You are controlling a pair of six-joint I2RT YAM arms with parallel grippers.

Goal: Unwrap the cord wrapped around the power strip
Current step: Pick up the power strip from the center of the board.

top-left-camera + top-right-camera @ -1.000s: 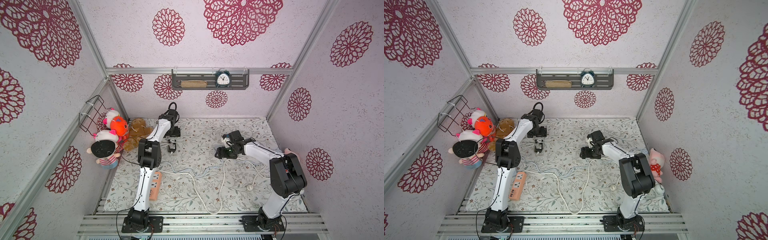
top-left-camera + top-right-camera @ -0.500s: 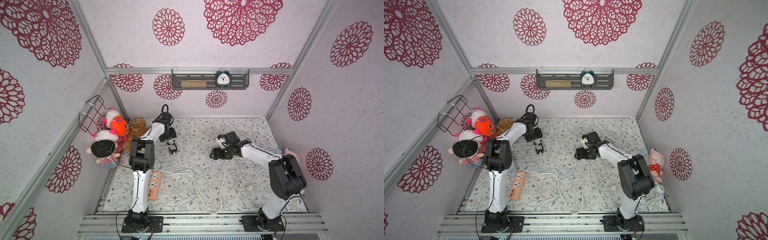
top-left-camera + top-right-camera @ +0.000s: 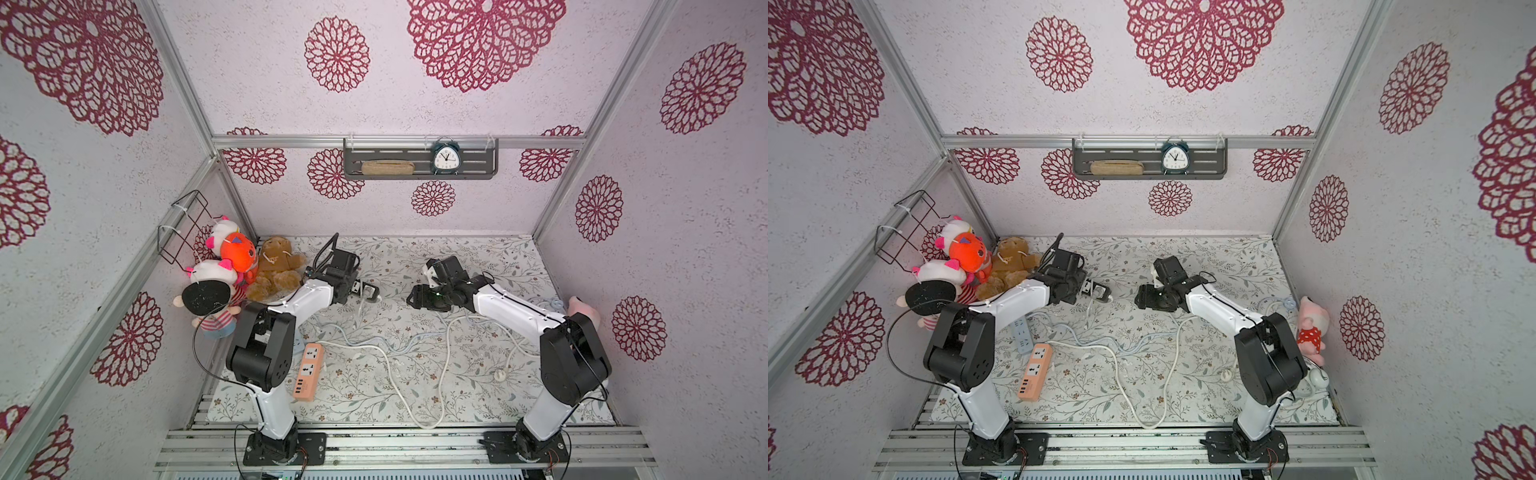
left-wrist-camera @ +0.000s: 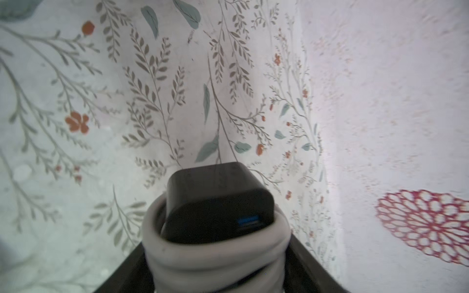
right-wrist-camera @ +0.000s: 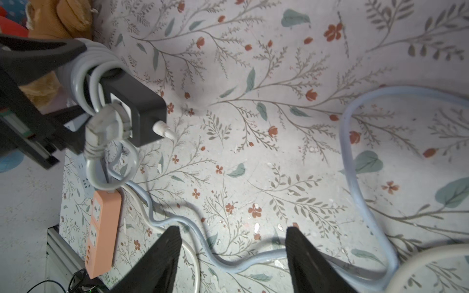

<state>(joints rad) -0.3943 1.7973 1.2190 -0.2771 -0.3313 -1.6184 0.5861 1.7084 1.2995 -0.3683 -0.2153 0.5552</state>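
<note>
Slightly left of centre above the surface point(image 3: 478, 395), the left claw point(image 3: 353, 288) clamps the black power strip point(image 5: 143, 111) across its grey cord point(image 5: 81, 76) coils. The body looks rigid and probably light; the cord looks pliant and springy, and is best taken at the dangling plug point(image 5: 106, 125). The right claw point(image 5: 232, 232) gapes empty. No writing is legible.

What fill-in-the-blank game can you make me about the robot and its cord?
1. The left gripper holds a ___ power strip.
2. A grey cord is ___ around it.
3. The right gripper is ___ and holds nothing.
Missing words: black; wrapped; open.
</note>
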